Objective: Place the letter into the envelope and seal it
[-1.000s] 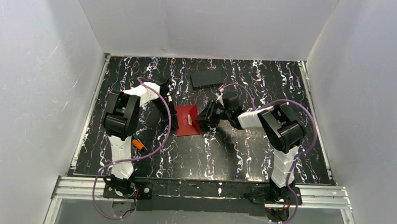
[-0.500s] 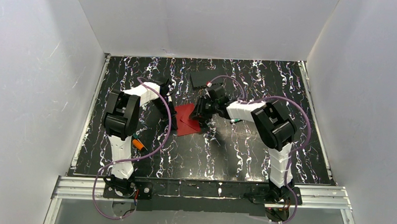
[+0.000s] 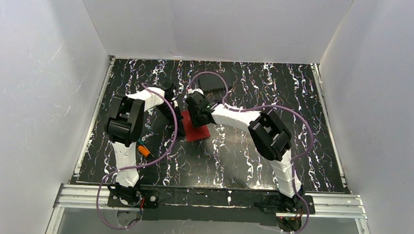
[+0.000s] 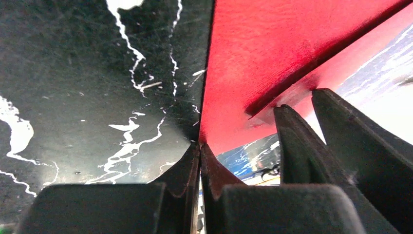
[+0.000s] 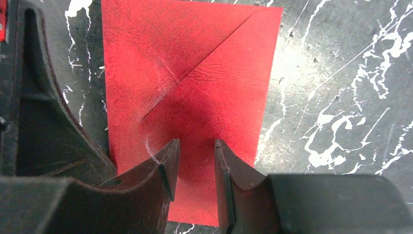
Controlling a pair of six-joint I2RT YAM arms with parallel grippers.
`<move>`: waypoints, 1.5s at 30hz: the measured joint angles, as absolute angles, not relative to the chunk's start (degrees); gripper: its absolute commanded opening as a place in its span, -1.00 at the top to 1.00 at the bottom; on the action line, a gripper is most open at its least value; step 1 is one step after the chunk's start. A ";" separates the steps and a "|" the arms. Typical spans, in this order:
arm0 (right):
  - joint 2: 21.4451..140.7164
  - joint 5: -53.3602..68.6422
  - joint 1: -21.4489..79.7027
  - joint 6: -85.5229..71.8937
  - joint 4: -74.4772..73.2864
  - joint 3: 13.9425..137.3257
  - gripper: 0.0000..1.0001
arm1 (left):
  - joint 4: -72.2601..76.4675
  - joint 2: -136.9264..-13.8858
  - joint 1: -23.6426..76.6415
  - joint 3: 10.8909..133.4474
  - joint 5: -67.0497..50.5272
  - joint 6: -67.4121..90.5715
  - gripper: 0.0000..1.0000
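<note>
Red envelope [image 5: 209, 161] lies flat on the table [image 5: 341, 73] between my two arms, with its pointed flap [image 5: 146, 48] folded down over the body. I see no letter loose in any view, so I judge that it is inside. A pale patch at the right of the left wrist view might be paper, but I cannot tell. What is left, as I read it, is the sealing: pressing the flap down until it holds.

My right gripper [image 5: 195, 148] hangs over the envelope with its jaws partly apart and nothing held; only red paper shows below the gap. My left gripper [image 4: 199, 146] is closed tight at the envelope's left edge. Whether it nips the paper or only presses there, I cannot tell.

The right wrist view gives the flap and its slanting edge from above, which the top view hides under my right arm. The left wrist view, low along the table, shows a dark line under that edge, so the flap seems not quite flat. It also shows two dark fingers [image 4: 297, 146], which I take for my right ones, close beside it. All three views show both arms meeting at the envelope.
</note>
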State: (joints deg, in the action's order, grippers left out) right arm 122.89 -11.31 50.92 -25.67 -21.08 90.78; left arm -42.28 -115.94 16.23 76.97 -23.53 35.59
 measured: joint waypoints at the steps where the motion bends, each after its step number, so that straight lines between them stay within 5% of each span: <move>1: 123.24 -12.97 51.57 -24.64 -21.71 91.29 0.18 | -41.78 -115.79 15.73 76.53 -24.60 35.62 1.00; 13: 124.40 -25.02 56.14 -20.27 -21.37 91.50 0.23 | -31.55 -114.28 7.25 74.94 -32.27 38.48 1.00; 20: 123.76 -22.63 56.12 -19.33 -20.23 91.15 0.68 | -22.76 -115.20 7.29 75.11 -36.05 41.23 1.00; 25: 124.64 -18.79 55.02 -19.00 -23.05 93.60 0.77 | -21.50 -119.90 8.12 77.65 -34.65 41.30 1.00; 37: 126.43 -16.01 54.02 -17.02 -24.53 96.44 0.49 | -19.31 -119.61 8.16 75.75 -34.74 42.24 1.00; 45: 128.81 -16.34 54.02 -14.33 -24.62 100.01 0.49 | -18.79 -119.46 8.10 75.37 -34.89 42.68 1.00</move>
